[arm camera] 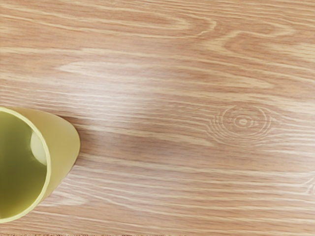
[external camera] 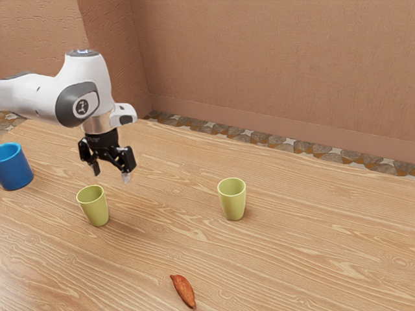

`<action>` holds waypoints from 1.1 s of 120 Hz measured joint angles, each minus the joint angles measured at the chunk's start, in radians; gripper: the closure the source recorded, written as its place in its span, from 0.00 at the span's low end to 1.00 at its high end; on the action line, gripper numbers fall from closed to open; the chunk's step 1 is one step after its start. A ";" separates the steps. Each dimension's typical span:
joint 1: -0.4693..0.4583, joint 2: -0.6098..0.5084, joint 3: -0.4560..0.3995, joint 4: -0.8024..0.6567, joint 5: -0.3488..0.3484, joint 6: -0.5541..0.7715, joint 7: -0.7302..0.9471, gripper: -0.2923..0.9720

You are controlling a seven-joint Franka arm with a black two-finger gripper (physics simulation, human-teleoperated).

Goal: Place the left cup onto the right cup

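Two yellow-green cups stand upright on the wooden table (external camera: 305, 233). The left cup (external camera: 93, 205) is toward the exterior view's left, and the right cup (external camera: 232, 198) stands well apart from it near the middle. My black gripper (external camera: 111, 172) hangs open in the air, a little above the left cup and slightly behind it, with nothing between its fingers. In the wrist view the left cup (arm camera: 34, 164) appears from above, its open mouth and rim off to one side of my hand, over bare wood.
A blue cup (external camera: 13, 166) stands at the exterior view's left edge. A small orange-brown object (external camera: 183, 290) lies near the table's front edge. A brown wall with a stone strip runs along the back of the table.
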 joint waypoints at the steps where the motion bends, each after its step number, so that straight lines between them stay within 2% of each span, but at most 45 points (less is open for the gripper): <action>1: 0.001 0.000 0.000 -0.001 0.000 0.001 0.000 0.24; 74: 0.043 0.016 0.001 -0.050 -0.009 0.058 -0.001 0.25; 132: 0.059 0.086 0.018 -0.046 -0.009 0.102 0.003 0.26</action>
